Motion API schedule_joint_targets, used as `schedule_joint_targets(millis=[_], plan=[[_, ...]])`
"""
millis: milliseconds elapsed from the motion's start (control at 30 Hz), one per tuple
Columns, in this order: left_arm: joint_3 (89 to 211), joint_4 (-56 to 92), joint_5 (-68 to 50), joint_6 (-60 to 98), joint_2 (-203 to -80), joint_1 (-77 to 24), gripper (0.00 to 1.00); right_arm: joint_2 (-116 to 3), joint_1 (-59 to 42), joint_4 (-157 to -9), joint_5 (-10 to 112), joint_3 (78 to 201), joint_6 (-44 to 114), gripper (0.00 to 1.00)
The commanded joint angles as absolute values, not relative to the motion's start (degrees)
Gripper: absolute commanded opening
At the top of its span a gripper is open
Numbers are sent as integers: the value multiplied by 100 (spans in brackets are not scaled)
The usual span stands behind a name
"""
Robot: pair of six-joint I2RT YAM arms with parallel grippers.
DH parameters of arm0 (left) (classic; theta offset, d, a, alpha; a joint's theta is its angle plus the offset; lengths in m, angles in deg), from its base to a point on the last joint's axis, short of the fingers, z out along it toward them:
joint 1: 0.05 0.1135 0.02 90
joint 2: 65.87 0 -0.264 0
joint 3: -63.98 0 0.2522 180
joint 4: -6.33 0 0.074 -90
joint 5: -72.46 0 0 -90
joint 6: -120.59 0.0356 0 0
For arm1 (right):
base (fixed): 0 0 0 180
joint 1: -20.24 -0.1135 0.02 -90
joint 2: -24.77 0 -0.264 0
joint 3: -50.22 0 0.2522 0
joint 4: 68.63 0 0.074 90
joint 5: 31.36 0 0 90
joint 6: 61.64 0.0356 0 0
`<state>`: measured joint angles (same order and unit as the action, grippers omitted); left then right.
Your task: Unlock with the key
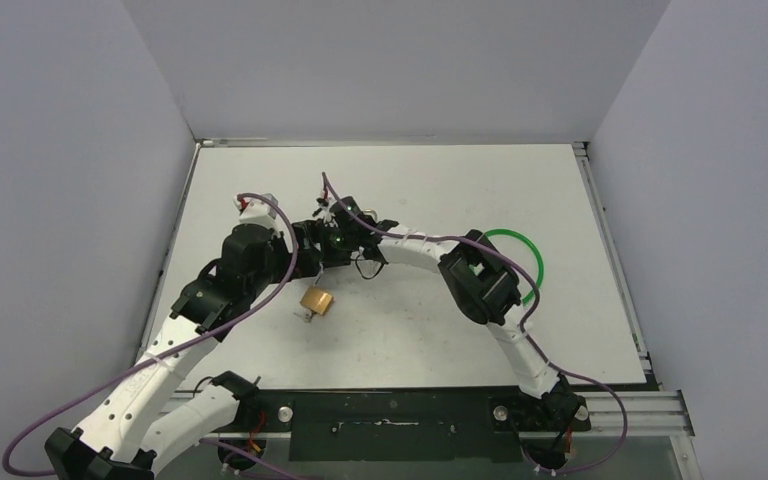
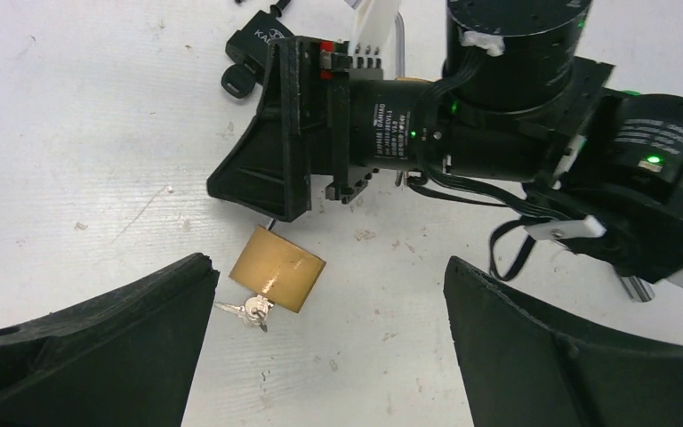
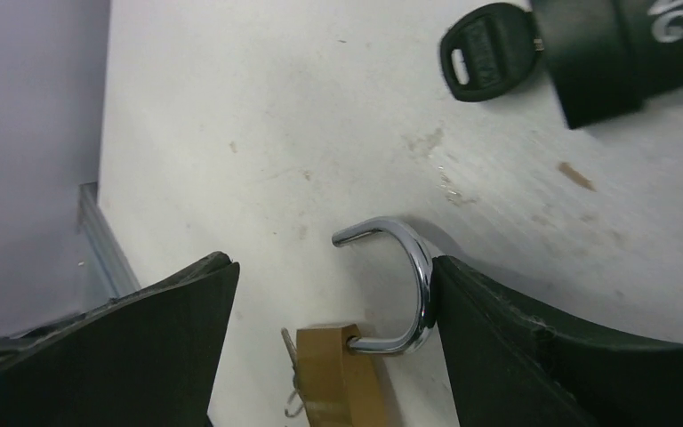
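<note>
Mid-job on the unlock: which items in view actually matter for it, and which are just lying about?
For the job:
- brass padlock
- its chrome shackle, free end already out of the body
- small keys at the padlock's base

Lying about:
- black lock, farther back
- black-headed key at its end
- green ring, off to the right

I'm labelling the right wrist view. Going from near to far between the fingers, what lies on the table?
In order: lock body → shackle → black key. The black block lies level with the key, so it has no clear place in the order.
</note>
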<state>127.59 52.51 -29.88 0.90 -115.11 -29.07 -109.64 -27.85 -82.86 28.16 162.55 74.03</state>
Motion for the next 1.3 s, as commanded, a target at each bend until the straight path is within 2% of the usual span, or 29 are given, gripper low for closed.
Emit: schedule_joint_targets(millis=[0,333,433,767,900,967,1100,1267], plan=[[13079,4963,-3142,1,-11500,-2862,97,-9918,-2678,-9115,3856,16157,6388,81],[12918,4178,-3000,-83,-11640,-2827,97,-8486,-2128,-9734,4035,15057,5614,85],[12886,4006,-2875,-83,-11767,-2818,97,-8142,-1973,-10100,4482,14859,5640,85],[12608,3333,-2331,-236,-11943,-2818,97,-6154,-600,-11381,6450,13119,5759,75],[12499,3027,-2124,-360,-12066,-2818,97,-5533,20,-11832,6755,12446,5786,73],[12462,2878,-2021,-421,-12160,-2818,97,-5320,329,-11980,6739,12136,5847,69],[12463,2655,-1863,-498,-12396,-2818,96,-5096,688,-12063,6517,11601,5921,53],[12537,2529,-1754,-527,-12686,-2818,95,-5118,848,-12037,6186,11233,5988,41]])
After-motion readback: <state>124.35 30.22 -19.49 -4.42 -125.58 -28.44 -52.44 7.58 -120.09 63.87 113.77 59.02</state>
